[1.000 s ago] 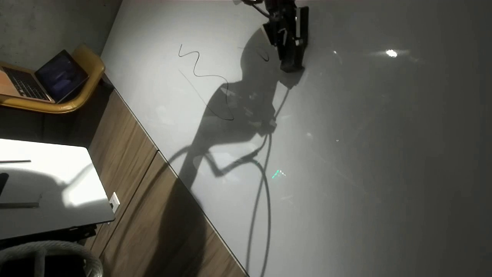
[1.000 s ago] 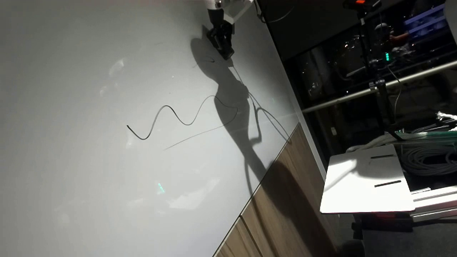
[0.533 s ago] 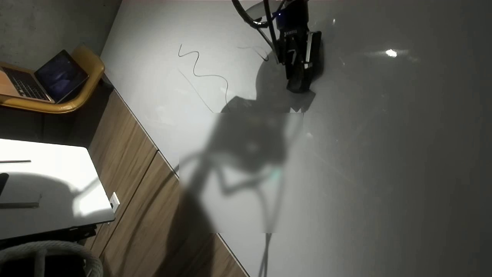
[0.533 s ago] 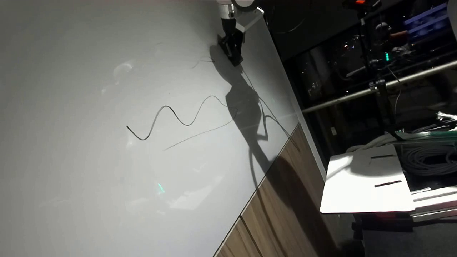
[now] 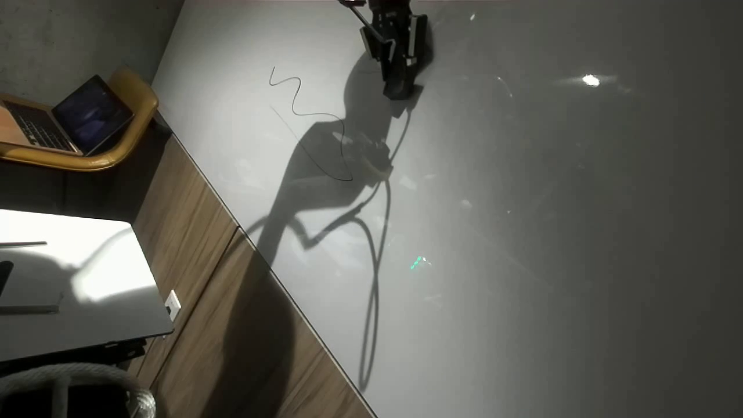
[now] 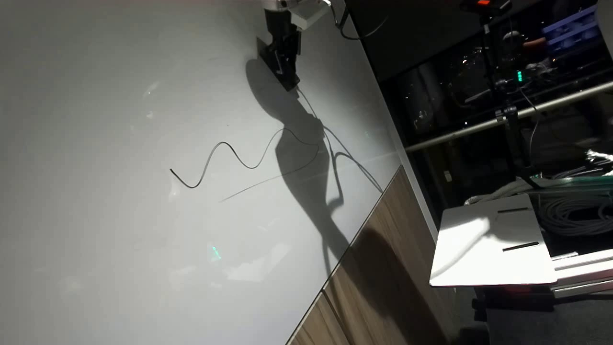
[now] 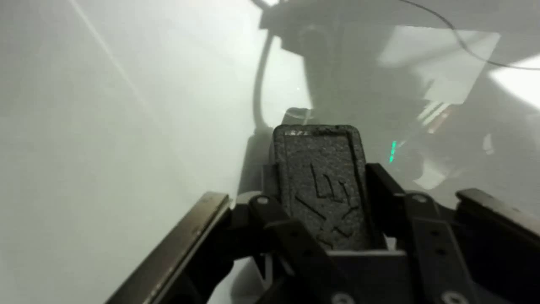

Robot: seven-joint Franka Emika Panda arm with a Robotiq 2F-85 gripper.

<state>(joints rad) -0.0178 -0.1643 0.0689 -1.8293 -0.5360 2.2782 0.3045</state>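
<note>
Shifted sideways since half a second ago, nearer in an exterior view to the thin black wavy line [image 5: 316, 114] on the large glossy whiteboard [image 5: 551, 261]: black two-fingered gripper [image 5: 397, 61], along with the dark grey rectangular block [image 5: 399, 90] pinched in its grip. Carried along too, below the gripper and across part of that line: broad grey shadow [image 5: 313, 186]. Well apart, to the gripper's lower left as pictured: mustard-yellow shell chair [image 5: 138, 101] with a dark-screened open laptop [image 5: 96, 116] on it. Farther down from the gripper: brown wood-grain panels [image 5: 186, 209] and white wall socket [image 5: 172, 305].

Also in an exterior view, just above the gripper: grey box-shaped fitting [image 6: 310, 14]. Below the gripper, same wavy line with fainter tail doubling back, partly in shadow. Well off to the gripper's lower right: flat white panel [image 6: 493, 266] with two dark slots, beside looped grey cable [image 6: 565, 226].

In the wrist view, block gripped on both sides by the fingers [image 7: 382, 190], face scored with black lines. Cannot tell whether touching the whiteboard. Just beyond the gripper: short green row of lights [image 7: 392, 152] mirrored in the whiteboard.
</note>
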